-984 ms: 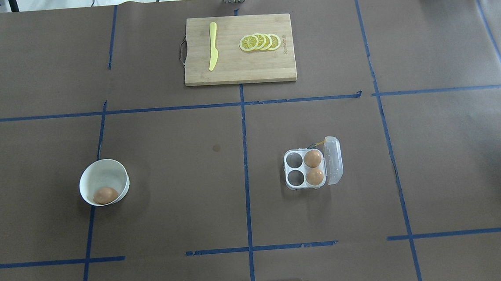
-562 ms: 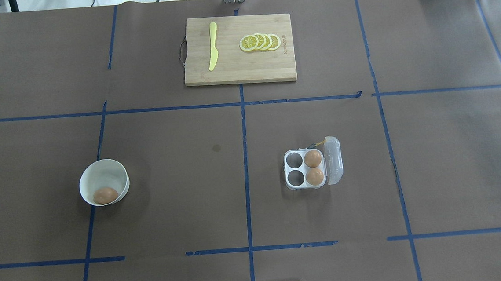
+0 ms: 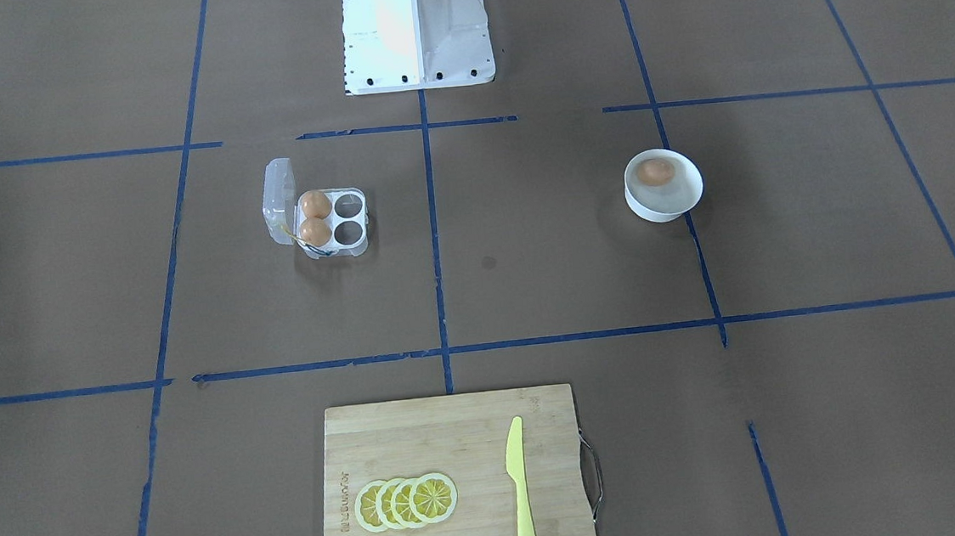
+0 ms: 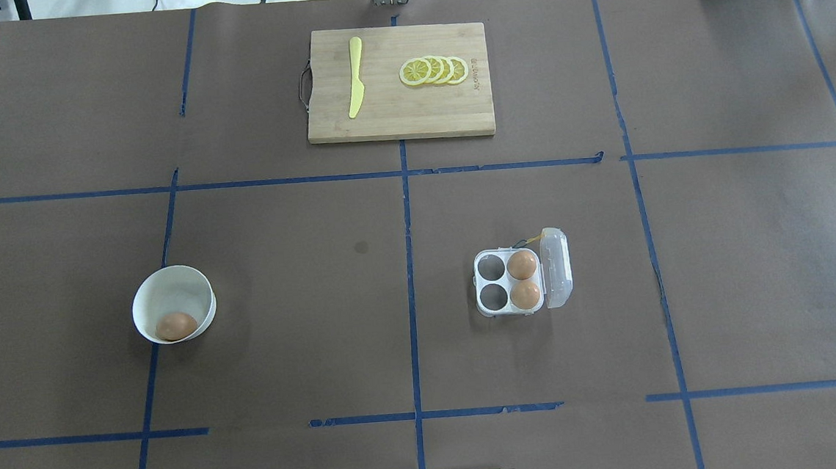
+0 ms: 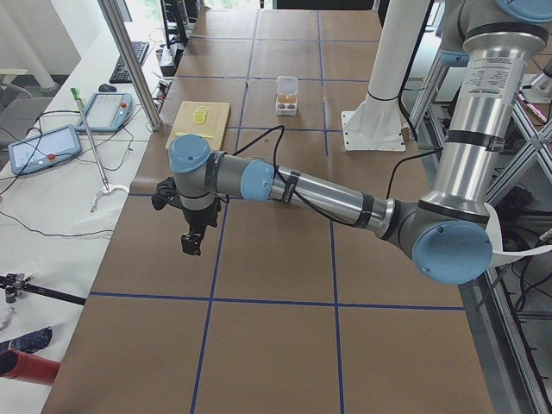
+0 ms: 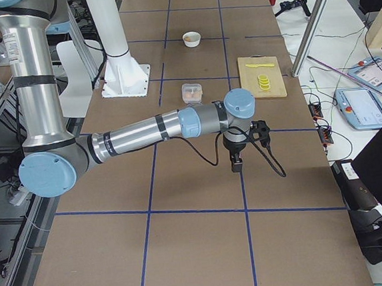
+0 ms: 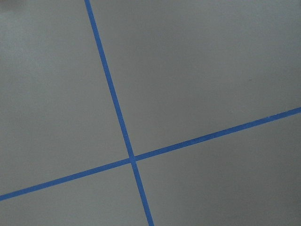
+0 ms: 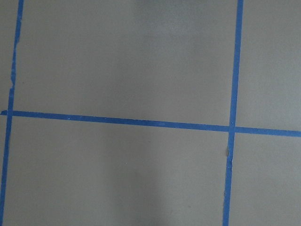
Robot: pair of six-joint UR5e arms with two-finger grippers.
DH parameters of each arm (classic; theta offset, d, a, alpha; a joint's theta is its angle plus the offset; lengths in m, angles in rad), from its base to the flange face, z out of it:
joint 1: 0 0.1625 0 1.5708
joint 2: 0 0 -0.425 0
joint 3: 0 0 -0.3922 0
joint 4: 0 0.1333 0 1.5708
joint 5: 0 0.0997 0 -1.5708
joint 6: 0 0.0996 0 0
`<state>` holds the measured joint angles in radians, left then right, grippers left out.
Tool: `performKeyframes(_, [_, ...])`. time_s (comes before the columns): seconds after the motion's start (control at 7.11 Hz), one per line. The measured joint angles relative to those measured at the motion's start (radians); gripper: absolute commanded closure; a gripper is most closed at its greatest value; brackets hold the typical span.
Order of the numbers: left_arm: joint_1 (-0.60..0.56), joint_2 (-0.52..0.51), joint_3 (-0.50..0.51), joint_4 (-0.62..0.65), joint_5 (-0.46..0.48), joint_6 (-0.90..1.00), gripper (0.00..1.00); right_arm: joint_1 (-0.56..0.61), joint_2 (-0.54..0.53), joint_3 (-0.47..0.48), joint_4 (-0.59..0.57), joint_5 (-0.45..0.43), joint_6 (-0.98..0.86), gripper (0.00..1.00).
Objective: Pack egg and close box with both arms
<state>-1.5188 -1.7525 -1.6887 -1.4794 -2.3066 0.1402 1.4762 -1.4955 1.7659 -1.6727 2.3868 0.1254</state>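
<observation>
Egg (image 4: 176, 326) sits in the white bowl (image 4: 184, 284), lower left of the overhead view. Box (image 4: 493, 282) is right of centre there, well apart from the bowl, its lid (image 4: 557, 269) open along the right edge and two other eggs (image 4: 522, 265) in its right-hand cups. Left gripper (image 5: 191, 240) and right gripper (image 6: 236, 164) each hang over the table (image 4: 323, 344) near blue tape (image 7: 131, 157), shown only in the side views, so can't tell if the fingers are apart or together.
</observation>
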Motion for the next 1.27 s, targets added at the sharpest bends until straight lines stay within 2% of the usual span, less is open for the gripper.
performKeyframes(0.42, [0.037,0.015,-0.021,-0.175,-0.046,-0.021,0.00,-0.003,0.000,0.003,0.001,0.002,0.001,0.00])
performKeyframes(0.7, [0.182,0.014,-0.087,-0.290,-0.098,-0.149,0.00,-0.011,0.009,0.006,0.003,0.002,0.001,0.00])
performKeyframes(0.98, [0.367,0.024,-0.133,-0.447,-0.102,-0.239,0.00,-0.019,0.024,0.006,0.004,0.002,0.001,0.00])
performKeyframes(1.12, [0.413,0.043,-0.144,-0.491,-0.104,-0.319,0.01,-0.020,0.025,0.009,0.009,0.002,0.002,0.00])
performKeyframes(1.27, [0.448,0.056,-0.151,-0.513,-0.098,-0.513,0.01,-0.020,0.022,0.009,0.020,0.003,0.003,0.00])
